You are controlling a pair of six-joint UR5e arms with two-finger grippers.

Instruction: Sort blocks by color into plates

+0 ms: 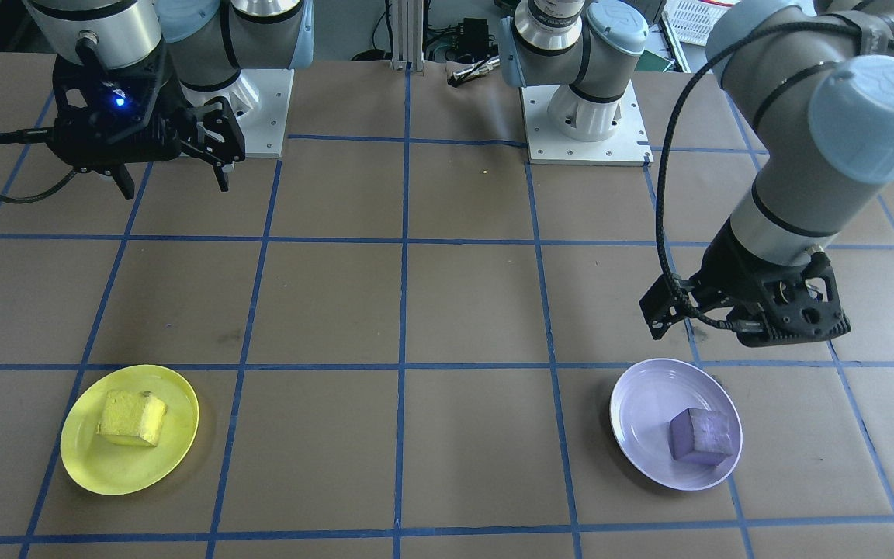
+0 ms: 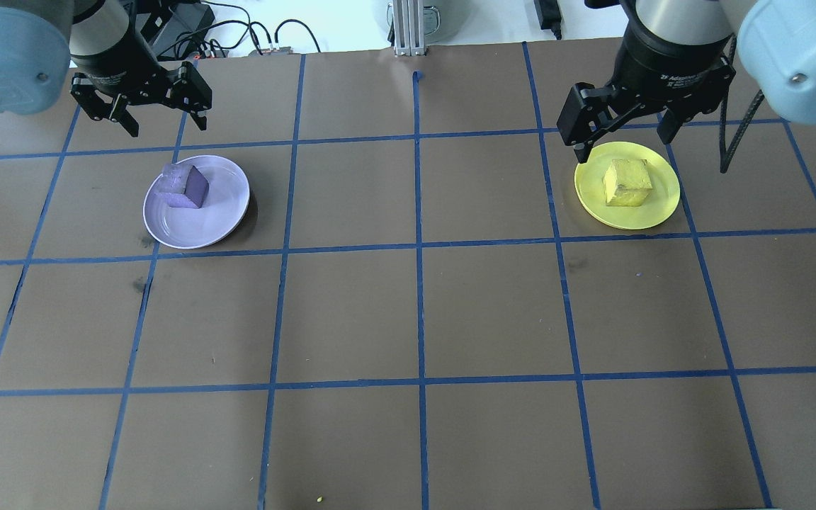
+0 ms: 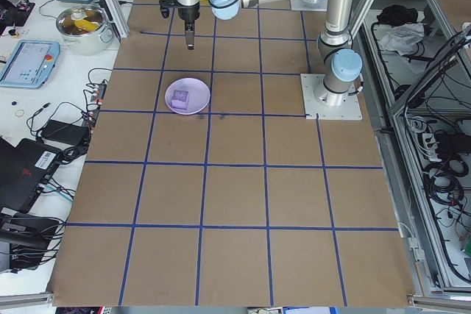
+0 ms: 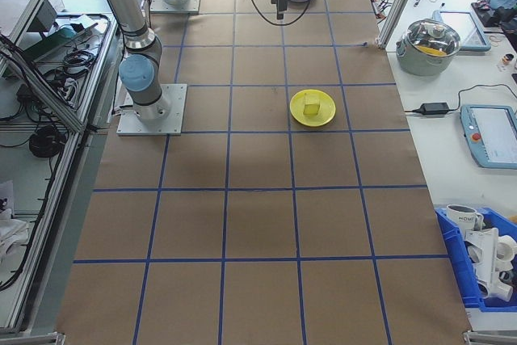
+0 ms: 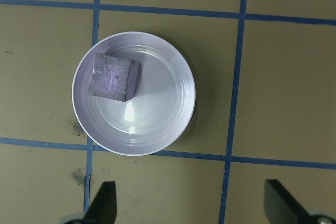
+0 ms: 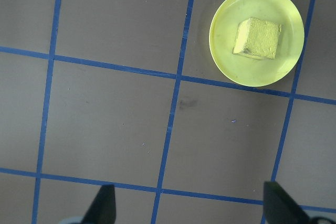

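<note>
Left gripper (image 2: 142, 113): jaws wide, empty, raised just beyond lavender plate (image 2: 227, 205).
Right gripper (image 2: 624, 138): jaws wide, empty.
Purple block (image 2: 185, 188): on lavender plate.
Yellow block (image 2: 626, 183): on yellow plate (image 2: 592, 198).
Table (image 2: 415, 319): brown paper, blue tape grid.

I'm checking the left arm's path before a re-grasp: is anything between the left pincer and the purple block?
Nothing visible is. The left pincer hangs open above the table beside the pale lavender plastic plate, where the small purple foam cube sits alone near the rim; only bare brown table lies between them.
</note>
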